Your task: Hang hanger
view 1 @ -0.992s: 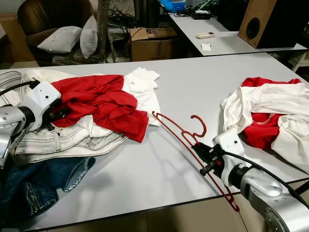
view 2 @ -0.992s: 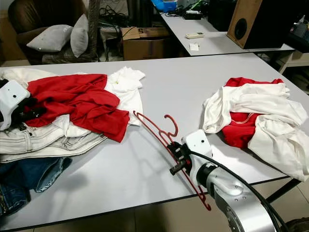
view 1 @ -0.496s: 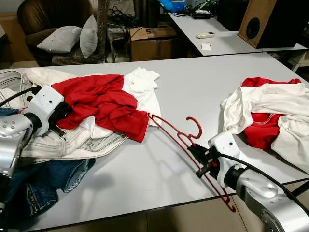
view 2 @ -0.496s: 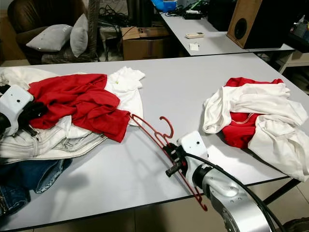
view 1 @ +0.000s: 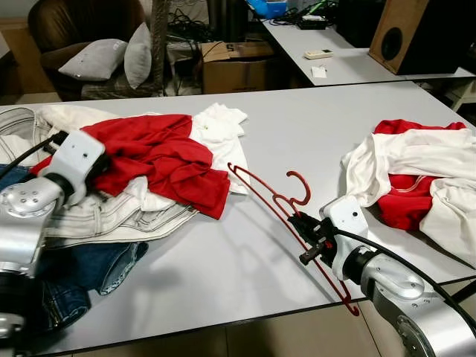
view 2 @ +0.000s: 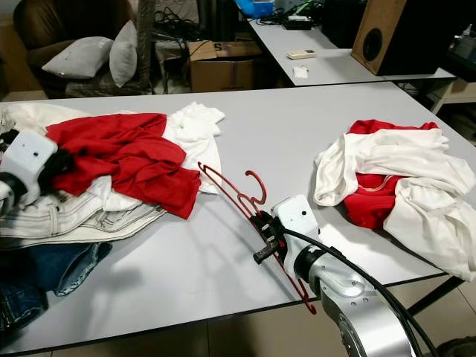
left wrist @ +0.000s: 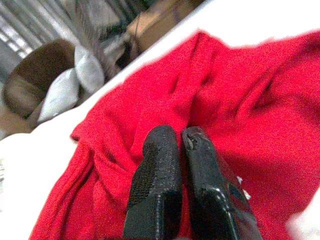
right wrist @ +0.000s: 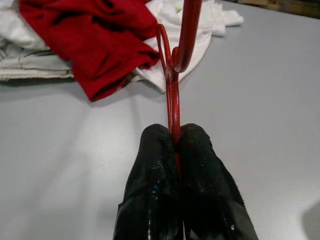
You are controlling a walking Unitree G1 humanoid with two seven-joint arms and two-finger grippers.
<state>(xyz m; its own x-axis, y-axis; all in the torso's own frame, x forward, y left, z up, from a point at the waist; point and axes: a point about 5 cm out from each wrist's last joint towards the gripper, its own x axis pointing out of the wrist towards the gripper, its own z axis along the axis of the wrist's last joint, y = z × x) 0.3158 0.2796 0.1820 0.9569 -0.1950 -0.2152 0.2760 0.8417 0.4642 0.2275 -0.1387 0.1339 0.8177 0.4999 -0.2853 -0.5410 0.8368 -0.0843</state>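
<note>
R claw (right wrist: 174, 145) clamped tight on the red hanger (view 1: 277, 202), pinching its thin frame nr the neck, fingers closed w/ just the wire between them. Hanger is held tilted over the grey surface (view 1: 245, 260): hook up, one end at the edge of the left clothes pile, other end hanging past the surface's front edge. L claw (left wrist: 176, 145) fingers pressed together, at the red shirt (view 1: 160, 156) on the left pile; can't tell if it has any cloth pinched.

Risks, my read:
- Grip is on a thin wire, so the hanger could pivot in the fingers and hook orientation goes off.
- Far end sits close to the red shirt / white garment (view 1: 223, 137) and could snag fabric and drag the pile if R arm swings.
- Low end below surface edge may catch the edge on a lift.
- No rail in view to hang on, target unknown.

Vs 1 s ago: R claw + hanger shifted left toward the pile, hanger end now nrly touching the clothes. L claw hardly moved, still at the red shirt. 2nd pile (view 1: 416, 167) on the right unchanged.
</note>
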